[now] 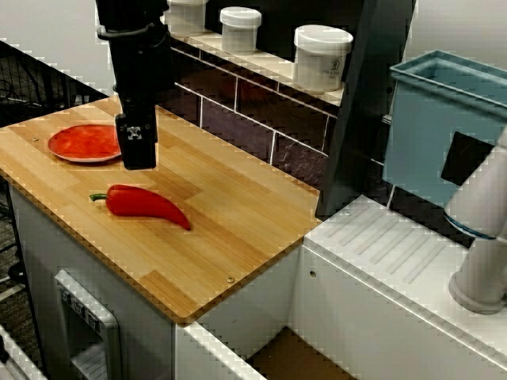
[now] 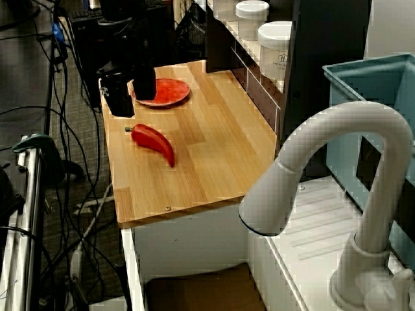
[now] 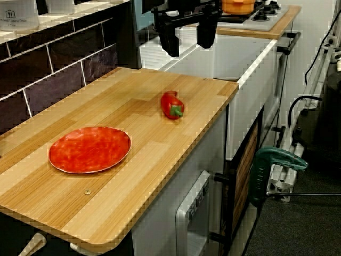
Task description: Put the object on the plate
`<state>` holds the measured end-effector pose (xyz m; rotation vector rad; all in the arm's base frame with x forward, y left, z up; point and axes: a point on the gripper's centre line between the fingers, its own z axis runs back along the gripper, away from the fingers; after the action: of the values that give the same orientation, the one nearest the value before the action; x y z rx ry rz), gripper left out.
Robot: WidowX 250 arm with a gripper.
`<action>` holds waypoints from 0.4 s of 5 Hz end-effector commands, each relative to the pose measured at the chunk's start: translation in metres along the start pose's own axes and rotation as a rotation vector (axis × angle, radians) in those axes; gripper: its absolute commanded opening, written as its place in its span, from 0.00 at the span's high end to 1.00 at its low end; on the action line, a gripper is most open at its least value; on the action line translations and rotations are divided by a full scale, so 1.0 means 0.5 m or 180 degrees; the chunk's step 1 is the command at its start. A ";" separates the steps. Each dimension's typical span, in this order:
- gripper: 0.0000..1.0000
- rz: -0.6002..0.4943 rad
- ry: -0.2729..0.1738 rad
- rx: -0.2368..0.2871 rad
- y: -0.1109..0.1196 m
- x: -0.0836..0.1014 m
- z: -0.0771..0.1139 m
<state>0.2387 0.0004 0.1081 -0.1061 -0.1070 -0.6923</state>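
Chili pepper [image 1: 145, 204] near plate [image 1: 83, 143], white jars [image 1: 321, 58] behind.

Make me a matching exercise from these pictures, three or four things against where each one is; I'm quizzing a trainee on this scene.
Things:
1. chili
2. plate
3. jars
4. tool

Places:
A. on the tiled ledge behind the counter
B. above the counter, empty, prongs apart
C. lying on the wood, off the plate
D. near the counter's far end, nothing on it

Pairs: 1-C, 2-D, 3-A, 4-B
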 end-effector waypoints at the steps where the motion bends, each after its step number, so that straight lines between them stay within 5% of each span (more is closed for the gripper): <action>1: 0.00 0.0014 -0.0021 0.0219 0.019 0.003 -0.036; 2: 0.00 0.0049 -0.0040 0.0277 0.036 0.001 -0.061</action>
<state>0.2501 0.0060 0.0719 -0.0408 -0.1290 -0.6747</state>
